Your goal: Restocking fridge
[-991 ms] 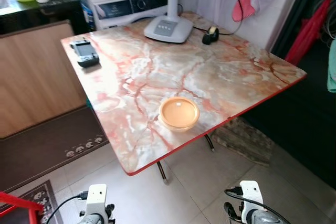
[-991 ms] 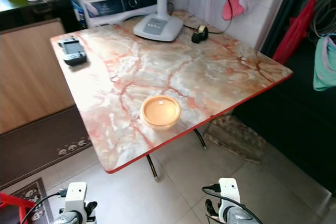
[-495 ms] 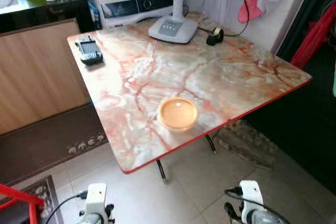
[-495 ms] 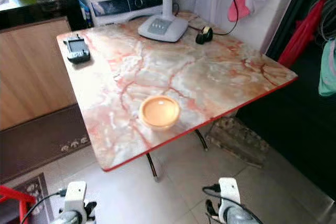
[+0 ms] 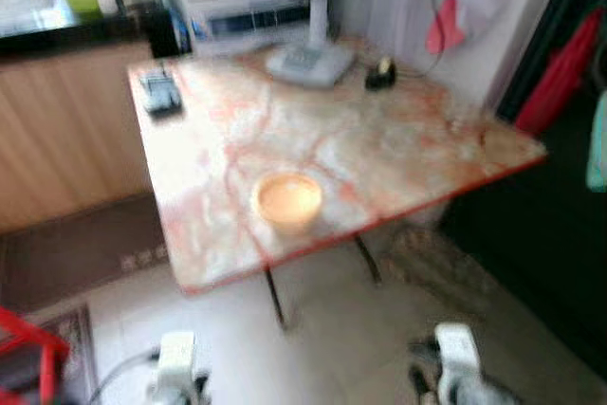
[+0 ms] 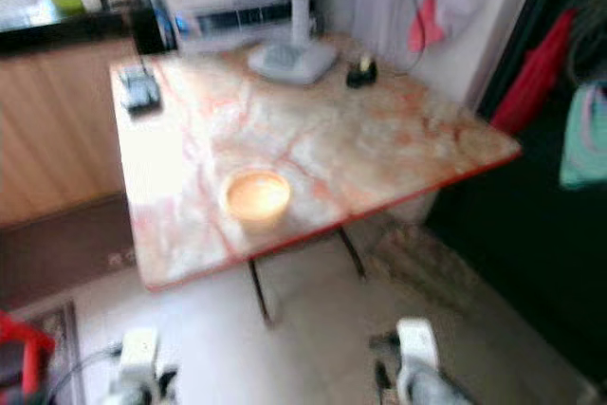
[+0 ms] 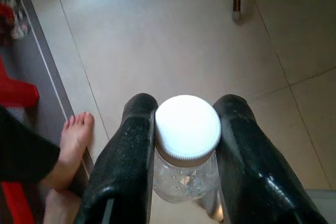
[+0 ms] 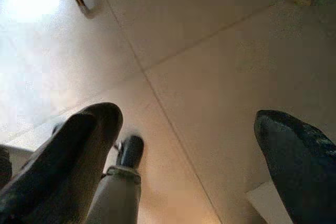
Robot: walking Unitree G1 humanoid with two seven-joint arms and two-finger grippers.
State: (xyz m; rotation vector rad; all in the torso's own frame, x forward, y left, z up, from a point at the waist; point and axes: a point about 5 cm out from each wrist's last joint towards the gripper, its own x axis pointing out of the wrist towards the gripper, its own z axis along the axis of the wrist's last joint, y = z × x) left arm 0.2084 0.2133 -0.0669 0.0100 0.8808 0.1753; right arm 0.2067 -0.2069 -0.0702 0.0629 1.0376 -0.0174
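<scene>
**Jar and bowl**

A clear jar with a white screw lid sits upright between the left gripper's black fingers, over pale floor tiles. A round orange bowl rests near the table's front edge.

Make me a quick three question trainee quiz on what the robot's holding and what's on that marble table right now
1. True or false: the left gripper is shut on a white-capped clear bottle.
2. The right gripper is: A open and holding nothing, B shut on a cup, C holding a phone.
3. Fill in: near the front edge of the table sits an orange ____.

Key: 1 true. 2 A. 3 bowl.
</scene>
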